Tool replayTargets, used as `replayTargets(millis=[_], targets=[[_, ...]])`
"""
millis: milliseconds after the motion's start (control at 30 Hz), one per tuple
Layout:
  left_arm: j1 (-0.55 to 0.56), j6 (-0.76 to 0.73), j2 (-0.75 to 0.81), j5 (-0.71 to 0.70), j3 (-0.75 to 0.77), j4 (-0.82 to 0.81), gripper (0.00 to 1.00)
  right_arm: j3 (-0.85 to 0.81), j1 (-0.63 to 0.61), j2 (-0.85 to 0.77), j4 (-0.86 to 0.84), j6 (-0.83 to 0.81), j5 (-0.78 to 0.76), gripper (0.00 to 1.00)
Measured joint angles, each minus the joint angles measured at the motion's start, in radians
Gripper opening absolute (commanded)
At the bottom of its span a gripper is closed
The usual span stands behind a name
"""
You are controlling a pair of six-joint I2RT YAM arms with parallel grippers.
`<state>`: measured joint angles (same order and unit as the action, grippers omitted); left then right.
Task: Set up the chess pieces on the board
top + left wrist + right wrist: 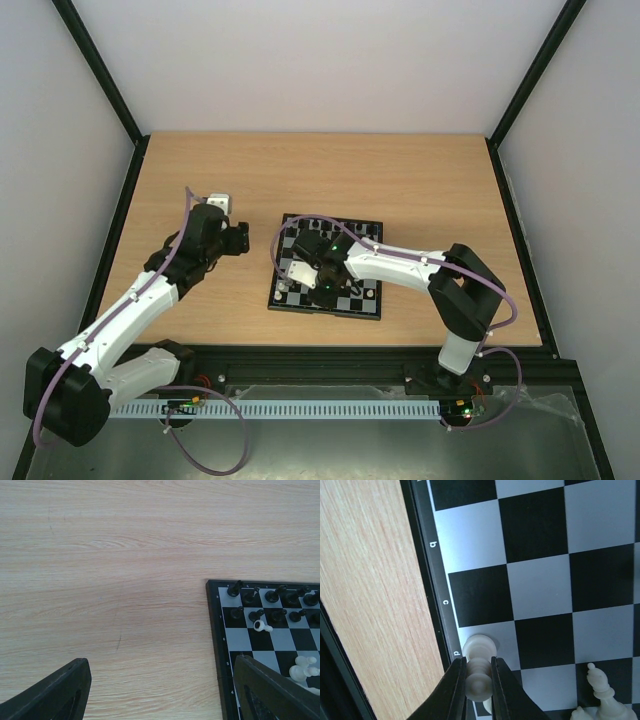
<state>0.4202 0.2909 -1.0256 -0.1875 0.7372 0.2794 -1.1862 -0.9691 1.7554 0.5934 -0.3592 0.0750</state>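
**Top external view.** The left end effector (238, 238) hovers over bare desk (420, 180). The board (362, 298) lies just to its right, not touching it. The right end effector (320, 293) is over the near edge of the board. Its arm covers many of the checks, and its grip cannot be read from this view.

**Left wrist view.** The left end effector (165, 700) stands wide open. Its fingers (55, 695) are far apart, with nothing between them and only wood grain beneath. A corner of the board (215, 630) lies ahead and to the right. The black pieces (276, 615) stand in the two rows farthest ahead. A tipped white piece (262, 626) lies on its side just nearer than them. A white cluster (304, 667) sits just beside the right finger.

**Right wrist view.** The right end effector (479, 680) is closed to a narrow gap and clamps a cream-white piece (479, 662) by its upper part. The base of that piece is over the edge square of the board (535, 587), beside the rim letter d. Whether the base touches the square cannot be told. To the right of the fingers a white bishop-like piece (601, 692) lies on its side on a dark square. To their left, past the black rim, is the desk (365, 580).
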Motion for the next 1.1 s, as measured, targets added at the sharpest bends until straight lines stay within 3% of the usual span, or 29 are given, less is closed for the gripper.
replayTargets(millis=[100, 300, 567, 733, 833, 1000, 1100], targets=[[0.000, 0.000, 0.000, 0.001, 0.000, 0.000, 0.81, 0.000, 0.000, 0.000, -0.011, 0.005, -0.013, 0.12], [0.000, 0.000, 0.000, 0.002, -0.002, 0.000, 0.81, 0.000, 0.000, 0.000, -0.016, 0.015, -0.035, 0.30], [0.000, -0.003, -0.003, 0.031, -0.004, -0.001, 0.81, -0.004, 0.000, -0.013, -0.008, 0.027, -0.029, 0.42], [0.003, 0.000, -0.019, 0.099, -0.006, -0.012, 0.66, -0.018, 0.029, -0.111, 0.008, 0.026, -0.006, 0.43], [0.023, -0.002, -0.047, 0.156, -0.008, -0.029, 0.60, -0.002, 0.124, -0.229, -0.010, 0.031, 0.036, 0.43], [0.088, -0.006, -0.164, 0.230, 0.020, -0.036, 0.57, 0.127, 0.384, -0.411, -0.085, 0.064, 0.107, 0.43], [0.140, -0.012, -0.256, 0.252, 0.072, -0.039, 0.57, 0.215, 0.474, -0.466, -0.125, 0.088, 0.145, 0.43]])
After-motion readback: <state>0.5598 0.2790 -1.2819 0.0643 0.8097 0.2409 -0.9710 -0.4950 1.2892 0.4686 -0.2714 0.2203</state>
